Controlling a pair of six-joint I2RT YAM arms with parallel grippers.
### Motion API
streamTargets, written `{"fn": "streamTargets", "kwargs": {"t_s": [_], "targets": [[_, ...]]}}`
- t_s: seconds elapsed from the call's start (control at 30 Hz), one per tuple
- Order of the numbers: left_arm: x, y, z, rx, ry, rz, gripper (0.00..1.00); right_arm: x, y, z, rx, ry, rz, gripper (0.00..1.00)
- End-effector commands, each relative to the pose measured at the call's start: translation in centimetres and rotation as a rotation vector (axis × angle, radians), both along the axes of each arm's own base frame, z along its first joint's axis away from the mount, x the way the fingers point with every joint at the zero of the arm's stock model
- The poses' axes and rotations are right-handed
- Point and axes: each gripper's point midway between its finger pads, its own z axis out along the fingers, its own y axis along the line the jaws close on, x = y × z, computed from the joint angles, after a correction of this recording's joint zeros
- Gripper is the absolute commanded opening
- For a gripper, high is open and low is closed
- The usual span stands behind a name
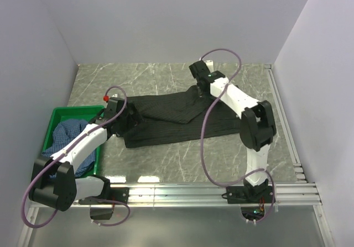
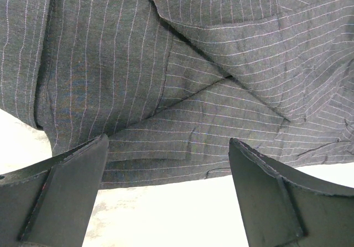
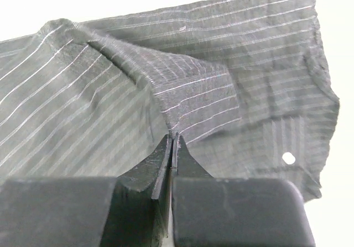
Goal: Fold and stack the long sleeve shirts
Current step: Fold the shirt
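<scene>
Closest to us, in the right wrist view, the right gripper (image 3: 172, 139) is clenched: its two dark fingers are pressed together and pinch a small fold of the black shirt (image 3: 83, 109), so that the cloth rises to a little peak at the fingertips. Beside this fold, to the right, we see a white button (image 3: 288, 158) on the pinstriped cloth. From above, this shirt lies spread on the grey marbled table (image 1: 166, 75), about in the middle, with one part folded over the body, and the right arm reaches to its far edge. The left gripper (image 2: 168, 141) is released, with its jaws standing wide apart, at the left end of the same shirt; in its wrist view the cloth edge lies just in front of the fingers, between them, and we cannot tell if they touch it. The blue shirt (image 1: 69, 133) is crumpled inside the green crate (image 1: 72, 110), which stands at the left side of the table, near the left arm. A purple cable (image 1: 206, 131) runs along each arm.
</scene>
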Motion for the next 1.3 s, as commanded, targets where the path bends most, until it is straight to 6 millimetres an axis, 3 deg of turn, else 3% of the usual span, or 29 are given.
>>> {"fn": "streamTargets", "kwargs": {"t_s": [0.0,0.17,0.2,0.43,0.67,0.87,0.97,1.03,1.17,1.27], "targets": [[0.8,-0.5,1.4,-0.018,-0.041,0.002,0.96,-2.7,1.0,5.2,0.075,0.027,0.079,0.0],[1.1,0.6,2.8,0.025,-0.075,0.027,0.97,-8.3,3.8,8.1,0.234,0.119,0.191,0.0],[1.1,0.8,3.3,0.036,-0.086,0.03,0.97,-9.9,5.6,8.5,0.289,0.154,0.253,0.0],[1.7,4.5,7.3,0.136,-0.174,0.122,0.98,-20.5,11.4,13.0,0.431,0.3,0.626,0.0],[1.4,8.8,12.0,0.246,-0.306,0.208,0.99,-29.8,16.6,14.6,0.544,0.468,0.941,0.0],[0.0,12.5,14.1,0.369,-0.391,0.328,0.99,-38.0,20.5,15.1,0.624,0.665,1.216,0.0],[-0.4,13.1,14.5,0.372,-0.427,0.358,0.99,-40.2,21.5,15.7,0.669,0.711,1.292,0.0],[-0.5,13.2,14.1,0.37,-0.431,0.365,0.99,-40.6,21.9,15.7,0.685,0.728,1.313,0.0],[-0.4,13.0,12.9,0.366,-0.404,0.349,0.99,-40.2,22.8,15.6,0.673,0.731,1.34,0.0],[-0.3,12.8,12.2,0.364,-0.388,0.339,0.99,-38.4,23.5,15.2,0.652,0.689,1.319,0.0]]}}
